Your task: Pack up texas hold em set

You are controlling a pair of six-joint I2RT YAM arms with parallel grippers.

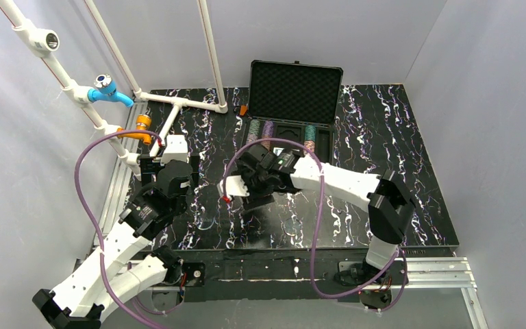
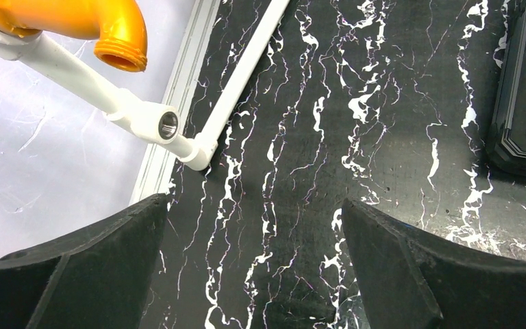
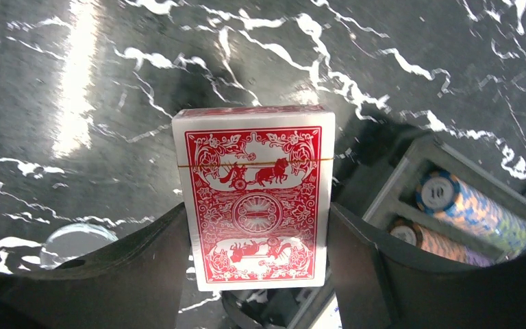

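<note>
The black briefcase [image 1: 294,82] stands open at the back centre, its foam-lined lid upright. Rows of striped poker chips [image 1: 270,131] lie in its tray and also show in the right wrist view [image 3: 472,212]. My right gripper [image 1: 240,192] is shut on the red-backed card deck [image 3: 257,199], a thin band round it, held above the table in front of the case. The fingers [image 3: 144,267] press both long sides. My left gripper [image 2: 253,260] is open and empty over the table's left part [image 1: 168,161]. The blue-backed deck is out of view.
A white PVC pipe frame [image 1: 178,103] with a blue fitting [image 1: 106,89] and an orange fitting [image 2: 103,27] stands at the back left. A small orange object [image 1: 244,110] lies by the case's left side. A clear round patch [image 3: 75,240] lies on the marbled table.
</note>
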